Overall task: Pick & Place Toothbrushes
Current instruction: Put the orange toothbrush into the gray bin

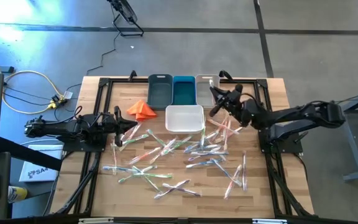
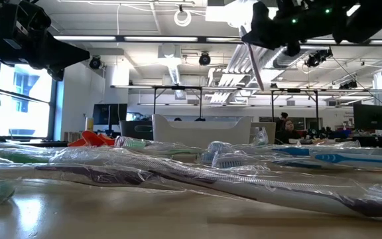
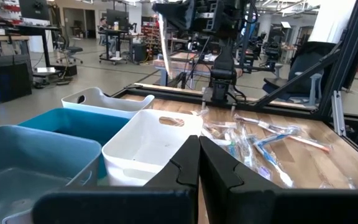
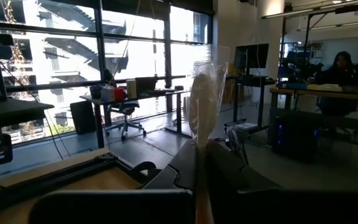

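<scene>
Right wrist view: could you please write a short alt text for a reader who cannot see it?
The right gripper is shut on a wrapped toothbrush, which stands upright between its dark fingers. Behind are large windows, desks and a seated person.

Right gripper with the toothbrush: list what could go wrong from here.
1. The right gripper holds a wrapped toothbrush by one end only; the slick wrapper could slip out before the drop.
2. It hangs near the clear bin, beside the blue bin and white bin; the long brush could land across a rim or in the wrong bin.
3. The left gripper, shut and empty, sits over the toothbrush pile; lowering could scatter it.
</scene>
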{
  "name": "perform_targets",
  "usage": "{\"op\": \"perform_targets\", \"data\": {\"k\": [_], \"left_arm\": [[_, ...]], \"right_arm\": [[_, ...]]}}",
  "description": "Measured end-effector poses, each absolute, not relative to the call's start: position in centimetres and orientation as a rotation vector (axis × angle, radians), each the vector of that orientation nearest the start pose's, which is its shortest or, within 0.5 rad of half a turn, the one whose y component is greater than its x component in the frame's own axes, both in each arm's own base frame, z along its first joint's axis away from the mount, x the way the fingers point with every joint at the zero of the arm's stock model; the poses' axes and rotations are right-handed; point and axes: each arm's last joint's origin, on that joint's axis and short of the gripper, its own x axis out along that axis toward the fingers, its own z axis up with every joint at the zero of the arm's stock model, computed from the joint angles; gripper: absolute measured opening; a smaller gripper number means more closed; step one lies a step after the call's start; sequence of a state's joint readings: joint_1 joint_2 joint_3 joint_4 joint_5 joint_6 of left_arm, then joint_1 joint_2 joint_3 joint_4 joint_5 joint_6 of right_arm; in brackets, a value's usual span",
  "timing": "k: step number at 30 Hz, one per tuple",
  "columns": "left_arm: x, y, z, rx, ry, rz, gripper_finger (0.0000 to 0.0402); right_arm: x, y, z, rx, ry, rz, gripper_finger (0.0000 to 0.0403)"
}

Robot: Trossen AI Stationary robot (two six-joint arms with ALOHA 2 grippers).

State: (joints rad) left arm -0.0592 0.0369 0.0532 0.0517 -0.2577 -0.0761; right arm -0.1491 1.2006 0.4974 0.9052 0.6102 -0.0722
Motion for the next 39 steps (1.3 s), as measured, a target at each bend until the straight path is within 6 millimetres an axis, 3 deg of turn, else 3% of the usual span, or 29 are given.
{"op": "perform_targets", "data": {"k": [11, 22, 30, 39], "left_arm": [[9.6, 0.2, 18.4, -0.086, -0.074, 0.195, 0.0000], [9.6, 0.2, 18.4, -0.086, -0.073, 0.195, 0.0000], [9.6, 0.2, 18.4, -0.086, -0.073, 0.195, 0.0000], [9.6, 0.2, 18.4, -0.086, -0.073, 0.195, 0.0000]], "right_arm": [[26.2, -9.0, 27.3, -0.060, -0.120, -0.803, 0.0009], [26.5, -13.8, 28.3, -0.038, -0.074, -0.859, 0.0009], [26.3, -17.0, 26.0, 0.078, -0.028, -0.858, 0.0009], [26.3, -19.3, 22.9, 0.201, 0.059, -0.878, 0.0009]]}}
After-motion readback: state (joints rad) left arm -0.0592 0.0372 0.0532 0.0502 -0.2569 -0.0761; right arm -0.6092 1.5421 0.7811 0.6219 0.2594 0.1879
